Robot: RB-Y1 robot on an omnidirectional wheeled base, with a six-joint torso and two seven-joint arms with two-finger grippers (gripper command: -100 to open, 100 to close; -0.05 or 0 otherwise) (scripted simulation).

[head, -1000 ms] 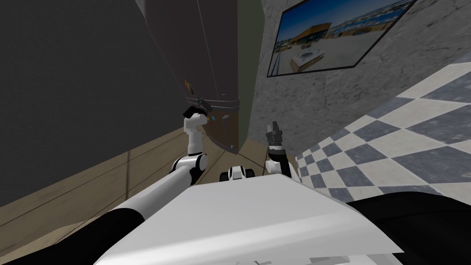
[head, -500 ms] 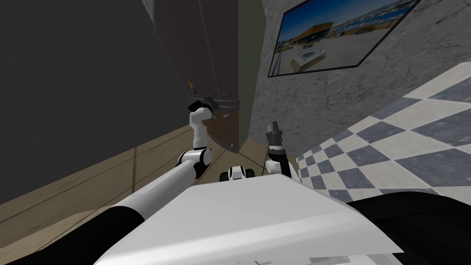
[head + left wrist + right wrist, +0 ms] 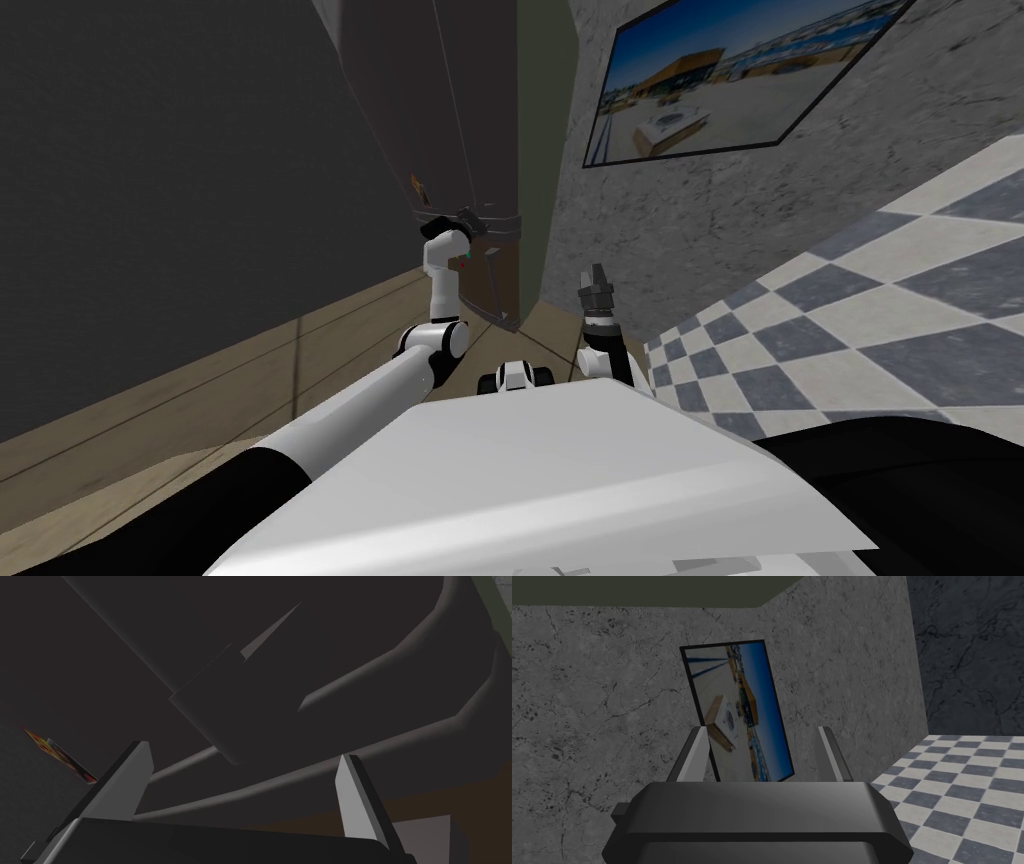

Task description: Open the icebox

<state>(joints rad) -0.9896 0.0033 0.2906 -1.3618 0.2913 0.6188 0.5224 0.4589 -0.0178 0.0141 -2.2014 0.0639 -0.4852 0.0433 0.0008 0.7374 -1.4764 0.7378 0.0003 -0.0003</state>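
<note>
Fingers [image 3: 125,786] of the left gripper [image 3: 245,786] stand apart in front of the tall dark brown icebox [image 3: 440,120], upper centre of frame. Right gripper [image 3: 597,275], fingers apart, hangs clear beside its right edge.

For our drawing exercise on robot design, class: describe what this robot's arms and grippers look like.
The left arm and right arm are white tubes with dark joints; the left has a black band near the shoulder. The left gripper and right gripper each have a dark boxy body with two thin, light grey, blade-like fingers.
</note>
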